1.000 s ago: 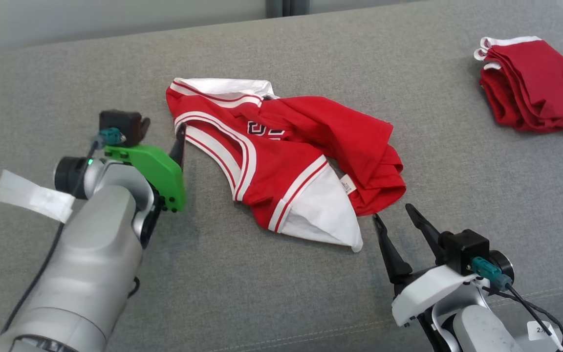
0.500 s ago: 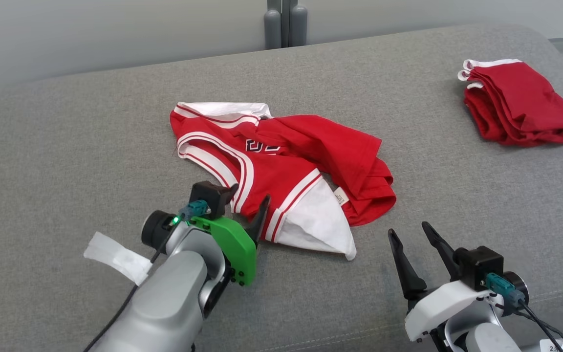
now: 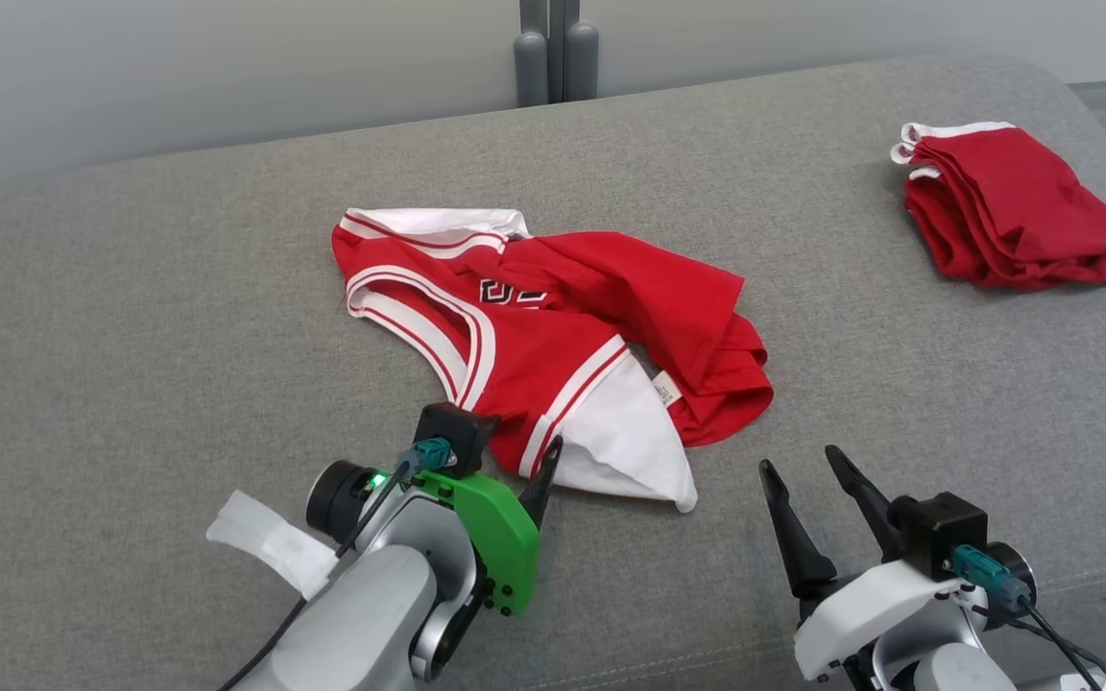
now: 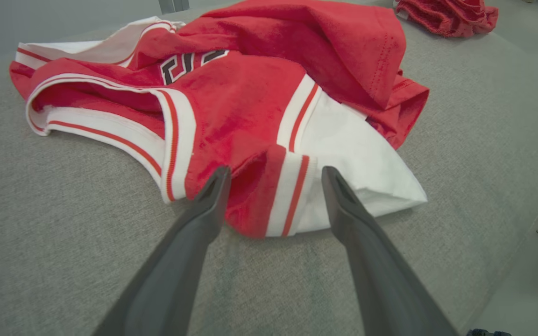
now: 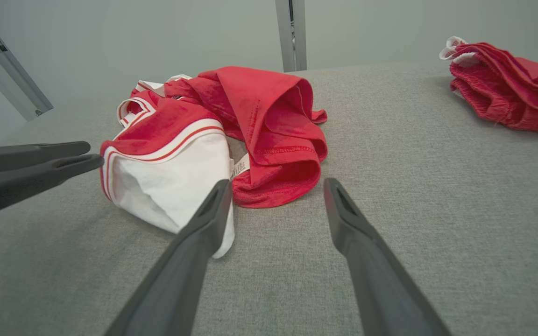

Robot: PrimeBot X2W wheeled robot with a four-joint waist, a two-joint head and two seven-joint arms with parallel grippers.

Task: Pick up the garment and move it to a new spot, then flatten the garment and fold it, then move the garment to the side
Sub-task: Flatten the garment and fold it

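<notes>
The jersey (image 3: 553,336) lies crumpled mid-frame. The left gripper (image 4: 274,171) gapes wide, seemingly straddling its lower hem. The right gripper (image 3: 800,459) sits lower right, equally wide. Closing shallow could pinch one layer, letting the rest drag.

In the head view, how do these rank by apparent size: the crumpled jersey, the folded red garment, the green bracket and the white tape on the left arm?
1. crumpled jersey
2. folded red garment, farther from the camera
3. green bracket and white tape: alike, both near the camera, so unranked
</notes>
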